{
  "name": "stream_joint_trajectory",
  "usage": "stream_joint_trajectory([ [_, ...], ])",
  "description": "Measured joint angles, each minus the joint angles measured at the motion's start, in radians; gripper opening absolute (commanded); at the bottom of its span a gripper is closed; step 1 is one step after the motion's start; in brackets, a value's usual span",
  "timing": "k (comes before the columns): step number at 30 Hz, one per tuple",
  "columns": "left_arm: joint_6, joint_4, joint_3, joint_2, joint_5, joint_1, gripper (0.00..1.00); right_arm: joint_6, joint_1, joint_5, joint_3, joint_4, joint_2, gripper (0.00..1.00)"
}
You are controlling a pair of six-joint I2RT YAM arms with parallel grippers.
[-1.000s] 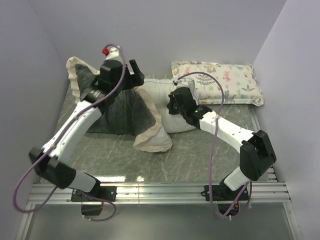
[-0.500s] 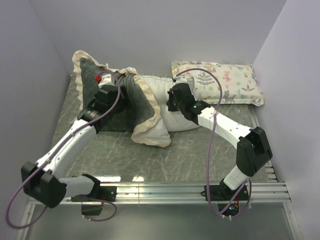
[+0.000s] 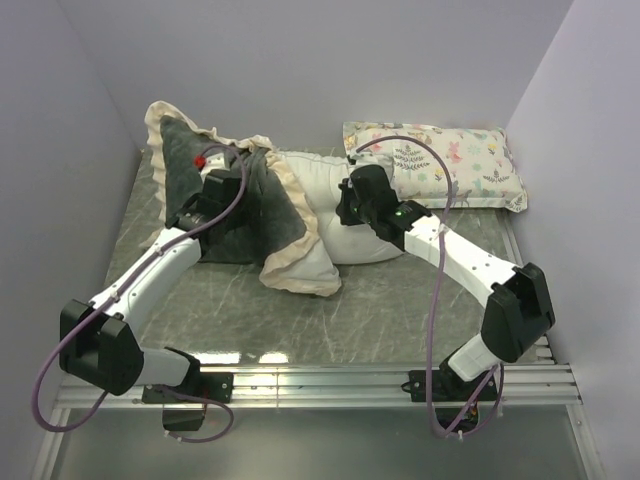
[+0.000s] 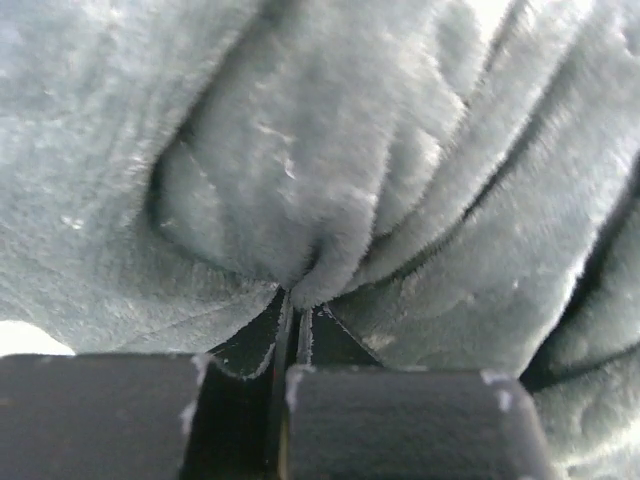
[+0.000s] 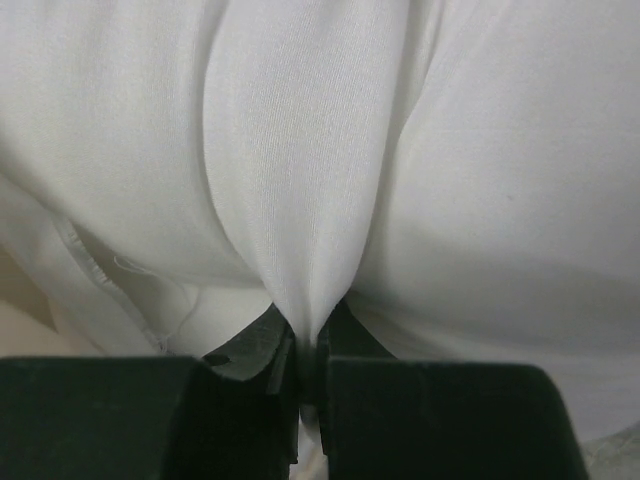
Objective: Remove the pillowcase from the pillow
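Worktop (image 3: 390, 300): grey marbled sheet, walls close along the left, far and right edges, open only at the near edge.

Pillowcase (image 3: 255, 215): the biggest thing here. It is heaped over the far-left quarter, dark plush face up, and its ruffle climbs the wall at the far-left corner. We judge it partly drawn off. The cream-edged mouth hangs around mid-worktop and wraps the pillow's left part.

Pillow (image 3: 318, 180): plain white, long axis running left to right along the far edge. Its right part is bare, its left part inside the case.

Small animal-print pillow (image 3: 450, 160): far-right corner, just beside the white pillow's right end. We cannot tell whether they touch.

Left gripper (image 4: 293, 310): fingers nearly together, a ridge of grey plush pinched between them. It sits toward the far-left corner and is the arm nearer the case.

Right gripper (image 5: 308, 340): fingers narrow, clamping a fold of white pillow fabric at mid-worktop near the far edge.

The two grips lie roughly along the pillow's long axis, case to the left and pillow to the right, so we judge the parting pull runs along that line.

Room for it is poor: the left wall is close and the printed pillow blocks the right. The near edge offers the most free run.
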Motion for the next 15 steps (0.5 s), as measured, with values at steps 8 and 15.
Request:
stream_joint_trajectory([
  [8,-0.047,-0.103,0.068,-0.029,-0.062,0.115,0.01,-0.014,-0.077,-0.090,0.000,-0.109,-0.106,0.00],
  [15,-0.094,-0.175,0.083,-0.095,-0.092,0.258,0.00,-0.012,-0.195,-0.128,0.013,-0.272,-0.214,0.00],
])
